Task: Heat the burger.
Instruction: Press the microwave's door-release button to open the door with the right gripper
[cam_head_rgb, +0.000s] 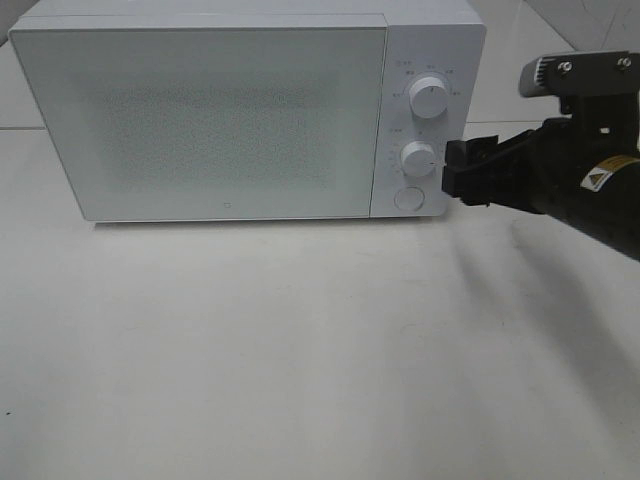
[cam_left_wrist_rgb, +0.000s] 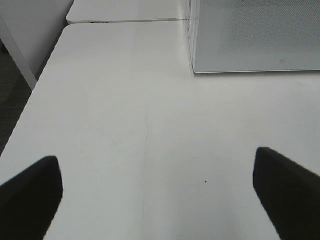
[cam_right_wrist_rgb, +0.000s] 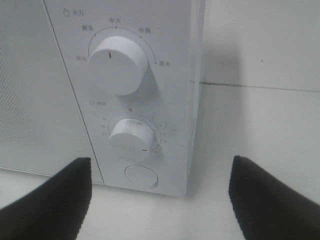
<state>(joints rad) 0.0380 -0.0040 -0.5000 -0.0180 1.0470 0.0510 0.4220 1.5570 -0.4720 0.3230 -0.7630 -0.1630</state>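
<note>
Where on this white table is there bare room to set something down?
The broad white tabletop in front of the white box-shaped microwave oven is bare, down to the near edge. The patch off its left corner, under the open left gripper, is bare too. Crowded only at the control panel, where the black right gripper hovers by the lower dial.

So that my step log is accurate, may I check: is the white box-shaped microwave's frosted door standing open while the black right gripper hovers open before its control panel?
No: the white box-shaped microwave has its frosted door closed, as the exterior high view shows. The black right gripper does hover open before the control panel.
</note>
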